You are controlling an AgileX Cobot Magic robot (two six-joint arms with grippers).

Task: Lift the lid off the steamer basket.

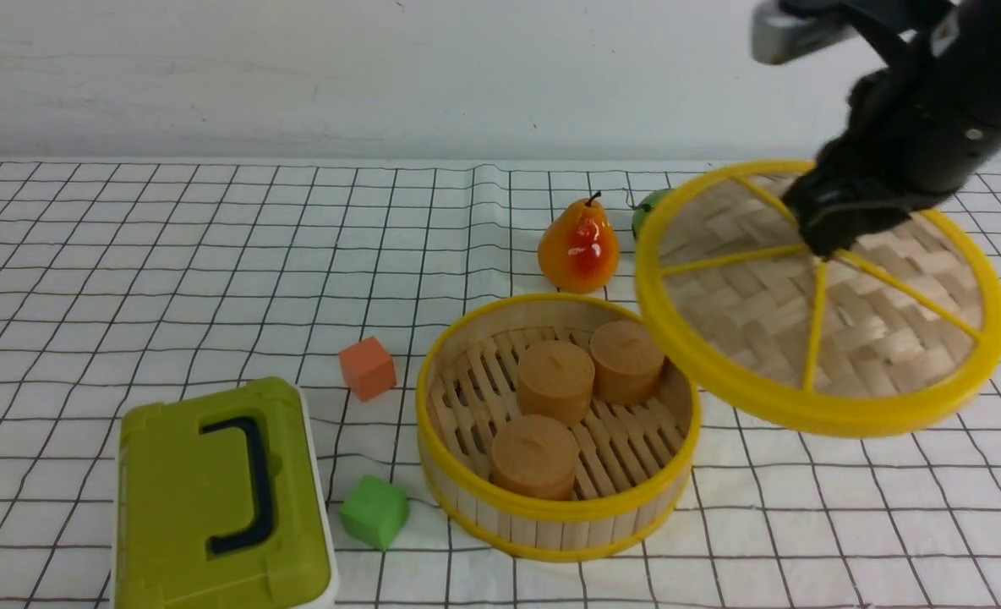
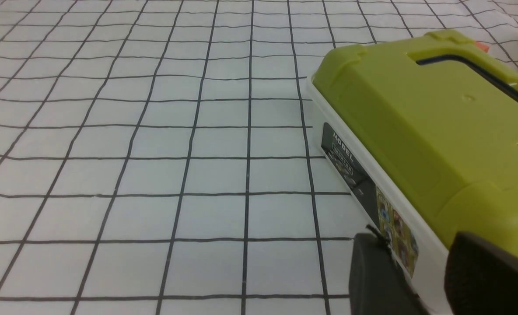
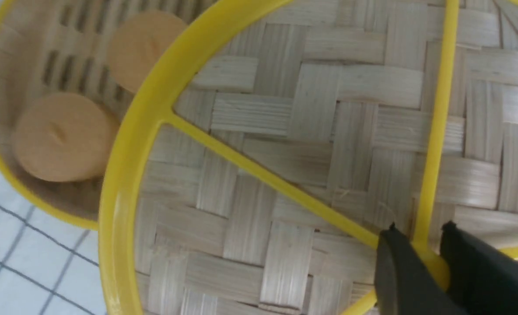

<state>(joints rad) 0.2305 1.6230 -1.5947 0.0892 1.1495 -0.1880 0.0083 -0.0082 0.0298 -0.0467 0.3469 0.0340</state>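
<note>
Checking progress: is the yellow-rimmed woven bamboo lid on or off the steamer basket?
Off: the right gripper holds the lid lifted aside, leaving the steamer basket uncovered.

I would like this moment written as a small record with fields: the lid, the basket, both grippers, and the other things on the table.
lid: off the basket, tilted, held at its centre, to the basket's right
steamer basket: open, with three tan rolls inside
right gripper: shut on the lid
left gripper: open, empty, beside the olive-green box
other things: pear, orange cube, green cube
</note>
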